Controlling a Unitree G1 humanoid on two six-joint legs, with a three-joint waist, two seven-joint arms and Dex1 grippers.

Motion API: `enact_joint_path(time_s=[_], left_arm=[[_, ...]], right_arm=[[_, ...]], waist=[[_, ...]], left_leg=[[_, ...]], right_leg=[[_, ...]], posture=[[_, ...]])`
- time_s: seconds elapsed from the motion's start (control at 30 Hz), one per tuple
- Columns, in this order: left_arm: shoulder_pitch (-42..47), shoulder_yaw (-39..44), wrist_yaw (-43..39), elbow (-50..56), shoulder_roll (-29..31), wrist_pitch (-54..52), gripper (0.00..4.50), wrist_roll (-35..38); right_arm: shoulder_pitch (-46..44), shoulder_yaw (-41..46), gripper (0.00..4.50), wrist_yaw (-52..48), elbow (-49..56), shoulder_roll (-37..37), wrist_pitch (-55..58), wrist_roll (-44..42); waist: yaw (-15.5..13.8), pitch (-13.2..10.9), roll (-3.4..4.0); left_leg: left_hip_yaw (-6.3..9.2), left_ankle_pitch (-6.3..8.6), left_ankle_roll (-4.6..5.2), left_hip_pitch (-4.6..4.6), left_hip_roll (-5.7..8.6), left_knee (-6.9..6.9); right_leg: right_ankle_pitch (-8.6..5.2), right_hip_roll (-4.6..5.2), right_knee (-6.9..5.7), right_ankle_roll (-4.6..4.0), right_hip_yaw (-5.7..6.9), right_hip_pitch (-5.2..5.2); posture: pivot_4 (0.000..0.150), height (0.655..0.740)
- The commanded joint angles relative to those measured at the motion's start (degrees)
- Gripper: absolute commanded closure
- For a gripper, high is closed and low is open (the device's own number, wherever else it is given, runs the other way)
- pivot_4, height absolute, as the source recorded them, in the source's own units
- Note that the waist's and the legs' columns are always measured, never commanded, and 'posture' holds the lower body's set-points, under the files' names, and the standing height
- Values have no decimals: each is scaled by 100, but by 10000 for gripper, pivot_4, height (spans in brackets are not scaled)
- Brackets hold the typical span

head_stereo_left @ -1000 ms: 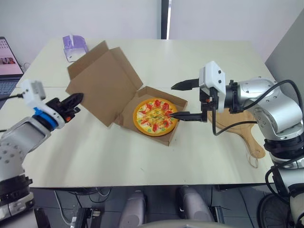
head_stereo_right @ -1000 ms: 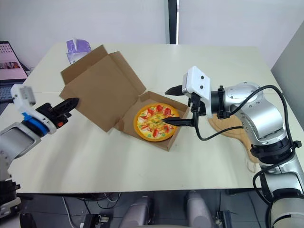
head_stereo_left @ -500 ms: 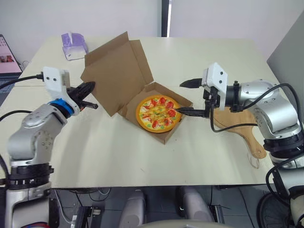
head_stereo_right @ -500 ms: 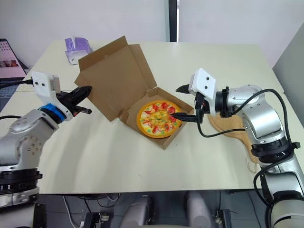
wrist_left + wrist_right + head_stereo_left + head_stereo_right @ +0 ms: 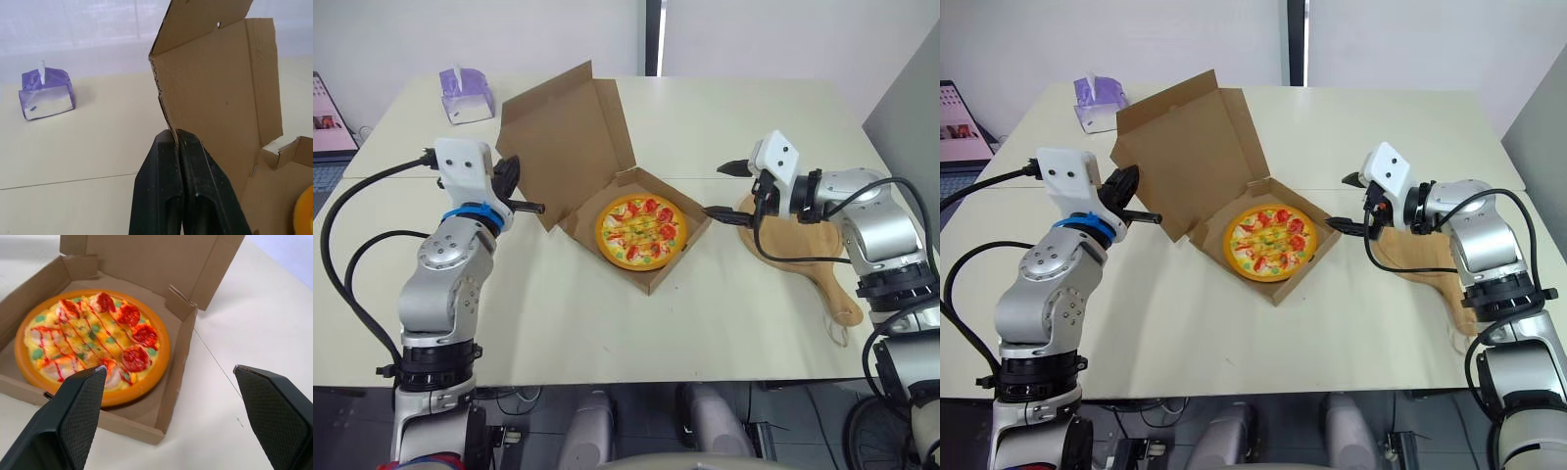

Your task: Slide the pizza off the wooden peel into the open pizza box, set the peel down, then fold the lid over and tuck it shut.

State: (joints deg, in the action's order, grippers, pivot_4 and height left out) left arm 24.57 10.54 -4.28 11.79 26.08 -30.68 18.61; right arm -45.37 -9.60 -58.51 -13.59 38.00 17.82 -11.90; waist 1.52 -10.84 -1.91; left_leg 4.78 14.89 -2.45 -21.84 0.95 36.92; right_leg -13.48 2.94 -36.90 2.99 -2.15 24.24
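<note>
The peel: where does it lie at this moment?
In the left eye view, the peel lies flat on the right side of the table, just right of the box and partly under the right arm.

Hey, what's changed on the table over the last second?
The left gripper swung in to the brown cardboard lid, its shut fingers at the lid's edge, and the lid swung right with the turning box. The open right gripper drew back off the round pizza. Pizza and box base turned a little clockwise; the wooden peel stayed put.
</note>
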Motion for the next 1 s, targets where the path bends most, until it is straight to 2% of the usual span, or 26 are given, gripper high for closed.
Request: enact_joint_path(time_s=[0.03,0.17,0.23,0.3,0.43,0.6,0.63,0.87,1.0], left_arm=[[158,8,72,201,-99,121,44890,-192],[215,57,15,107,-229,179,44890,-243],[255,89,-44,33,-243,202,45000,-257],[293,95,-140,-62,-234,233,45000,-253],[369,84,-344,-190,-228,300,45000,-220],[469,73,-441,-282,-250,321,45000,-268],[491,65,-452,-304,-259,328,45000,-279],[629,-59,-566,-530,-287,560,45000,-450],[917,-162,-719,-902,-345,774,45000,-507]], right_arm=[[-264,235,0,-20,-241,29,-273,83],[-415,206,0,-120,-816,-7,-525,205],[-528,143,4296,-70,-1299,-56,-841,387],[-625,-34,9727,-25,-1867,-76,-1345,729],[-836,-243,23895,192,-2814,-246,-2204,1263],[-1003,-321,42384,304,-3494,-499,-2788,1604],[-992,-303,44680,264,-3534,-565,-2807,1596],[-533,-292,44680,-252,-2961,-564,-2632,1488],[-50,-238,44680,-452,-2111,-472,-2214,1349]], waist=[[2,0,0],[0,0,0],[1,0,0],[2,0,0],[5,0,0],[13,0,0],[14,0,0],[4,0,0],[-1,0,0]], left_leg=[[0,0,0,0,1,0],[1,-1,0,0,10,1],[0,-1,0,0,15,2],[-1,-1,0,0,19,2],[-3,-1,0,0,23,3],[-4,-2,-2,0,23,3],[-4,-2,-2,0,23,3],[-1,-2,-1,0,25,5],[1,-1,-1,0,26,7]], right_leg=[[0,0,0,1,-1,0],[3,7,-1,5,-1,-1],[5,11,0,9,-3,-2],[7,14,0,12,-5,-3],[9,16,0,14,-6,-3],[10,16,-2,15,-9,-1],[10,16,-2,15,-9,-1],[11,18,-4,16,-7,-4],[12,19,-4,19,-6,-5]], posture=[[1500,7400],[1500,7400],[1500,7400],[1500,7400],[1500,7400],[1500,7400],[1500,7400],[1500,7400],[1500,7400]])
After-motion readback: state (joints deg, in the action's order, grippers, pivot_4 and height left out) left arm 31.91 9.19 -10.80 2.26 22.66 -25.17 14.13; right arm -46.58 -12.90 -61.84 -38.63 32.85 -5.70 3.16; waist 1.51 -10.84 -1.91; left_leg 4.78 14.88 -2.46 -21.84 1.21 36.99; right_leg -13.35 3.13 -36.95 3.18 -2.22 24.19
